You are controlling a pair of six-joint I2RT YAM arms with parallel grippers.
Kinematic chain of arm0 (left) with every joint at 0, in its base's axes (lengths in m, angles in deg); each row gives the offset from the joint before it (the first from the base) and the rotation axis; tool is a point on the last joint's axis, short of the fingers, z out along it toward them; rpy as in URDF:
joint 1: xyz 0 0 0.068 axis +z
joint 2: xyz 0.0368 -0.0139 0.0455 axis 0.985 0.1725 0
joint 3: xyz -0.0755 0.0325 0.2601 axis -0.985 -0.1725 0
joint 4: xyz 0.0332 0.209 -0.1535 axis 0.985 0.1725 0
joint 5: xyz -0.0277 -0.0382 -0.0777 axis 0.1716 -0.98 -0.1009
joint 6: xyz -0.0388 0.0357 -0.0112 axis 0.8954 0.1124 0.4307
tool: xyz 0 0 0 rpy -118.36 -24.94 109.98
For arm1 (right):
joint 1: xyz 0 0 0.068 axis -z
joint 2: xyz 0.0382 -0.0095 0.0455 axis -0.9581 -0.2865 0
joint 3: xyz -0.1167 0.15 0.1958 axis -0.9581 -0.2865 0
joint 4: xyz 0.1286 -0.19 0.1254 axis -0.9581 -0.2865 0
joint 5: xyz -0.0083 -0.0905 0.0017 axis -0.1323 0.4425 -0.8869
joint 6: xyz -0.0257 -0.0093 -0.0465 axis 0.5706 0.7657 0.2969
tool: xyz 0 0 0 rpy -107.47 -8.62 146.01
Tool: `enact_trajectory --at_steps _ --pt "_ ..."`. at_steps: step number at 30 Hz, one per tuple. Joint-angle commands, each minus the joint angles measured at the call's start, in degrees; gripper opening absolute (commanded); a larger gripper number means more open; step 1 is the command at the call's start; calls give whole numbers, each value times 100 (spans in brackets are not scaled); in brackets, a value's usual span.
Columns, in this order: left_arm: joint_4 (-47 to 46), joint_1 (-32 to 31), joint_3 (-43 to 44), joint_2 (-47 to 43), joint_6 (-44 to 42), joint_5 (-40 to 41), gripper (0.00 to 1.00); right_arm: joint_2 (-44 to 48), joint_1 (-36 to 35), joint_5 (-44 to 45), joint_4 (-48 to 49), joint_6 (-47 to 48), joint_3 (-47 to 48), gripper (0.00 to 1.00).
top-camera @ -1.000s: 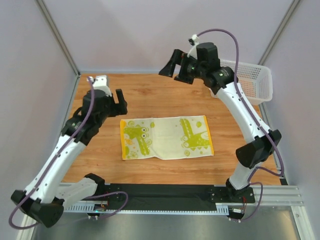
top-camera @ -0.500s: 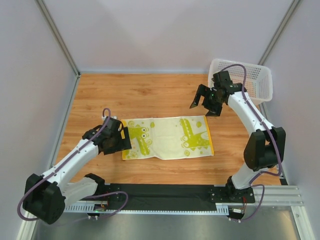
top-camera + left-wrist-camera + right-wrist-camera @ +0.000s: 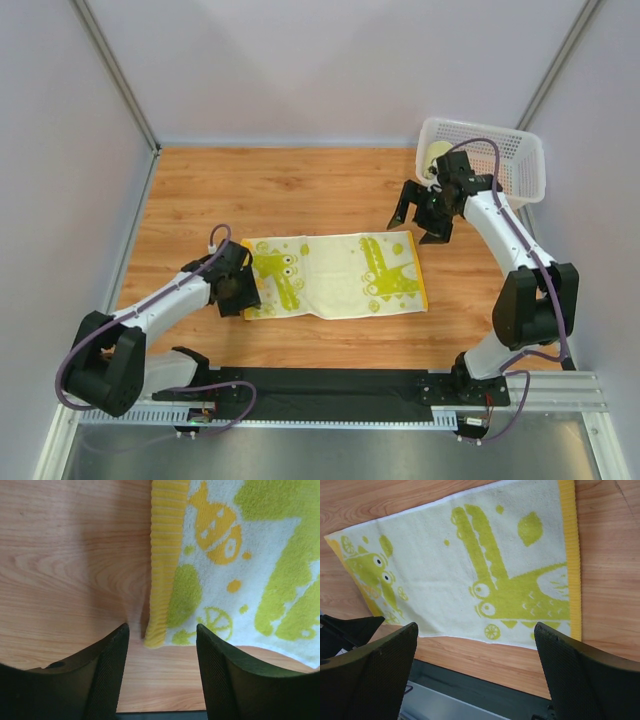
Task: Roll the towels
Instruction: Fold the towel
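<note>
Slippage worried us: left tool, jaws apart astride towel at its eight-o'clock corner, could scrape table, missing cloth; right tool gaped wide.

top: overhead, far | left wrist: close, down at towel corner | right wrist: higher, same towel
</note>
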Motion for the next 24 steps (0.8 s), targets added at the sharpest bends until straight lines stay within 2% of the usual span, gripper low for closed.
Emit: enact_trajectory --at_steps 1,3,6,7,8,10,11,16,19,22,24 --pt "-393 20 -159 217 73 -352 63 214 102 -160 -39 246 -69 100" --pt "-455 20 -150 323 38 -432 56 197 154 -152 -47 273 -69 100" --pt "-368 28 -124 464 20 -468 38 240 251 -125 -38 282 -165 100" --pt "-271 28 -72 438 20 -390 23 275 269 -81 -65 273 -209 100" --pt "-183 28 -37 394 -6 -354 16 310 295 6 -74 290 -340 100" --pt "194 28 138 184 11 -223 4 450 357 216 -126 291 -534 100" --pt "335 28 200 105 28 -222 1 504 374 296 -135 264 -744 100" --pt "1398 98 683 -326 134 15 0 829 445 604 -162 151 -1483 99" --pt "1689 169 833 -450 143 24 0 1066 445 569 -127 2 -1993 92" --pt "1812 230 895 -467 99 42 0 1347 445 596 -92 -157 -2466 80" --pt "1839 266 913 -432 81 59 0 1496 445 561 -65 -193 -2678 77"
